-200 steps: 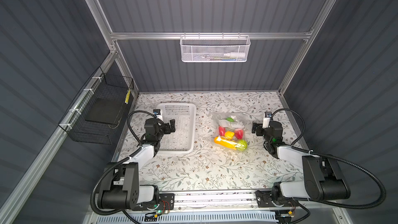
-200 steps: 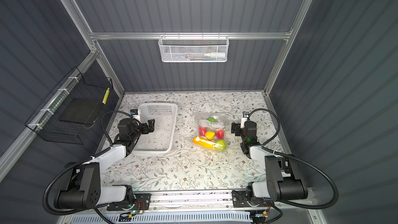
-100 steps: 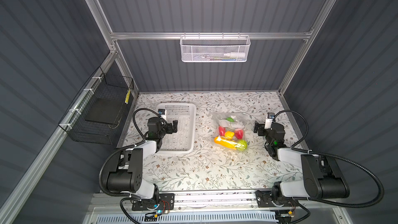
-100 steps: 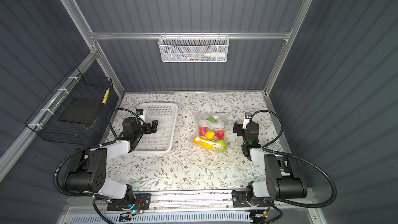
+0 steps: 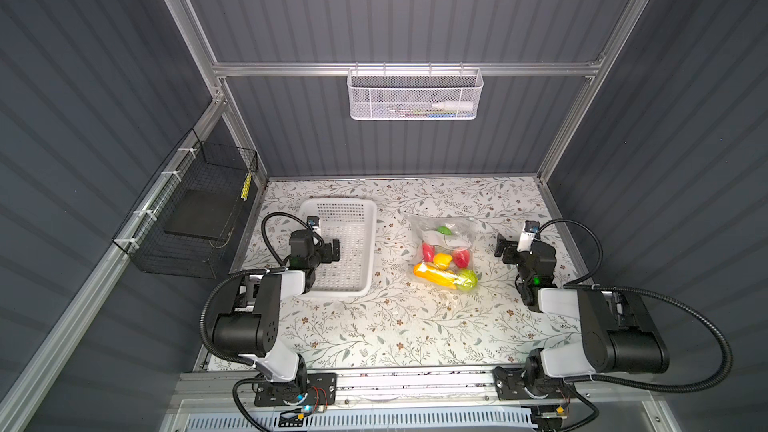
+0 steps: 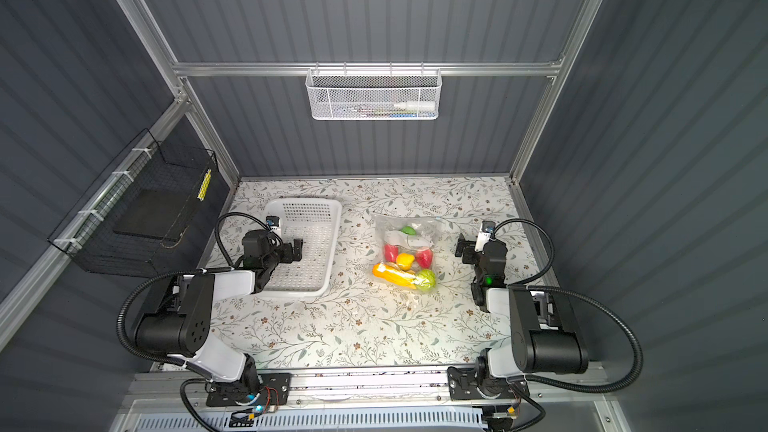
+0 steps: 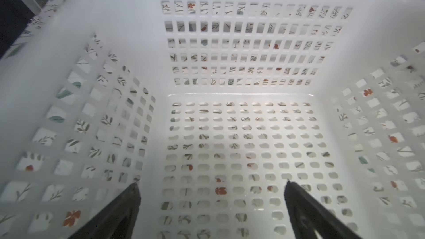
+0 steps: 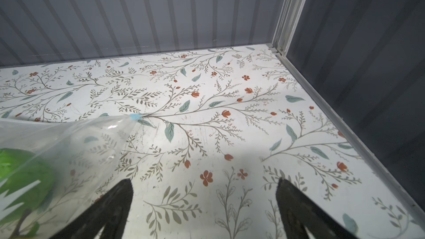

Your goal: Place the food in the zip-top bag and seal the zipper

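The zip-top bag point(image 5: 451, 228) lies flat on the floral tabletop point(image 5: 395, 326), right of the middle, with the food point(image 5: 442, 261) inside it: red, yellow, orange and green pieces bunched toward its near end. The zipper point(image 8: 135, 116) shows its light-blue slider at one corner of the bag. To the left stands a white basket point(image 5: 365, 211); the left gripper point(image 5: 333, 250) hangs over it, jaws released and holding nothing. The right gripper point(image 5: 503, 248) sits just right of the bag, jaws spread, not touching it.
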Motion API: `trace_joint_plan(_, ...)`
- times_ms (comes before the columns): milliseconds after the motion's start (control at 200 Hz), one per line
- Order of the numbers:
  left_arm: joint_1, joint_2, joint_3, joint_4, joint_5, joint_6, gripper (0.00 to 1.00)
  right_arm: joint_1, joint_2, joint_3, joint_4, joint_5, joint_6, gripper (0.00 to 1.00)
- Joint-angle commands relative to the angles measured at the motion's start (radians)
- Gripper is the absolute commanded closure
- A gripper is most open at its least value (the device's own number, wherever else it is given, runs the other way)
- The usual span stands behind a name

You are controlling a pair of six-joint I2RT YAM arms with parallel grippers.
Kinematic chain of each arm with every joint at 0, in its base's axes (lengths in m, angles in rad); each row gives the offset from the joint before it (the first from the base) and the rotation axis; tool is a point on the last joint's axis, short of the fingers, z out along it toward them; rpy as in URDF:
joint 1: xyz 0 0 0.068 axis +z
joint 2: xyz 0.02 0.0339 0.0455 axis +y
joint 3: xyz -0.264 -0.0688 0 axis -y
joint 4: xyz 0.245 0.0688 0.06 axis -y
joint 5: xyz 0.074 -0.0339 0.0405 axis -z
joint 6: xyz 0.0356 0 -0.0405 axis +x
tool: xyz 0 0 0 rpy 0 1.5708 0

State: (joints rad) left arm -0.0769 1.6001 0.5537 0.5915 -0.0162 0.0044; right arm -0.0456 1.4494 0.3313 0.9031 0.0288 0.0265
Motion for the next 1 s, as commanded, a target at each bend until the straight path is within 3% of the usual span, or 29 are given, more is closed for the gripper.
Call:
trace_joint_plan(0,-0.001,-0.015,-0.074,0.199,-0.089,0.054,0.0,-0.003,0.009,-0.007,0.07,-0.015,0.014,0.01)
trace_joint_plan(160,-0.002,0.025,-0.093,0.254,-0.073,0.061,0.01,-0.003,0.006,-0.005,0.063,-0.013,0.013,0.01)
trace_joint_plan(380,-0.001,0.112,-0.161,0.474,-0.091,0.051,0.0,-0.003,0.005,-0.006,0.065,-0.013,0.013,0.01)
trace_joint_plan(585,-0.001,0.11,-0.104,0.35,-0.099,0.048,0.0,-0.003,0.005,-0.006,0.065,-0.012,0.014,0.01)
trace_joint_plan(990,-0.002,0.113,-0.103,0.355,-0.105,0.046,0.0,-0.003,0.006,-0.005,0.061,-0.014,0.015,0.01)
